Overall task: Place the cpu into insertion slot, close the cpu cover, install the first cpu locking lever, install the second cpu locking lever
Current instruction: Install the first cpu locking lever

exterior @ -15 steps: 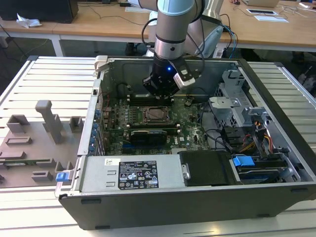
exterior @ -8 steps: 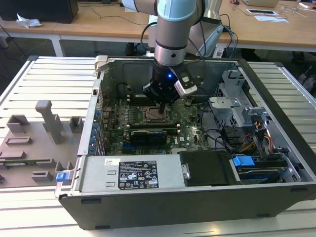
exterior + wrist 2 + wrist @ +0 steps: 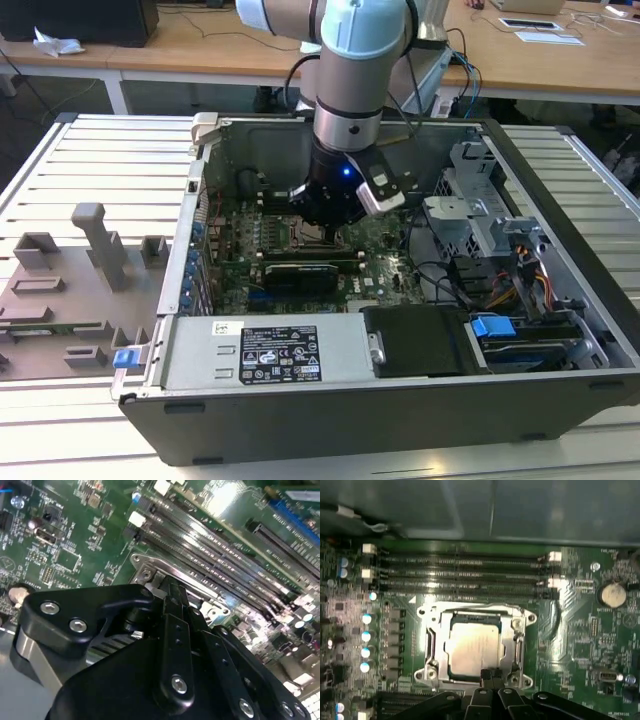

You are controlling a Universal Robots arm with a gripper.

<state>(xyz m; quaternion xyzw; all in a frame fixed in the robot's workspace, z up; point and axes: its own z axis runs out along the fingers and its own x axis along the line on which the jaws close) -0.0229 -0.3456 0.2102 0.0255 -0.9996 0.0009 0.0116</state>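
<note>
tool (image 3: 490,676) fingertips sit pressed together with no visible gap, clenched on nothing that can be seen, at the 6 o'clock edge of the insertion slot (image 3: 432,655) in the first wrist view. in the exterior view the tool (image 3: 327,228) hangs low inside the open computer case (image 3: 560,200) over the green motherboard (image 3: 390,245), near the board's centre.

the cpu (image 3: 472,647) already lies flat in the slot, its matte silver top level. the cpu cover (image 3: 517,630) looks folded down around it as a silvery frame, the chip showing through its window; whether any locking lever is latched cannot be told. the long memory slots (image 3: 465,575) run at 12 o'clock of the socket.

as a judgement, the chip is light, rigid and fragile on its underside, best held by its side edges only. the cover is thin stiff sheet metal, slippery, and would take a push on its free edge rather than a pinch.
</note>
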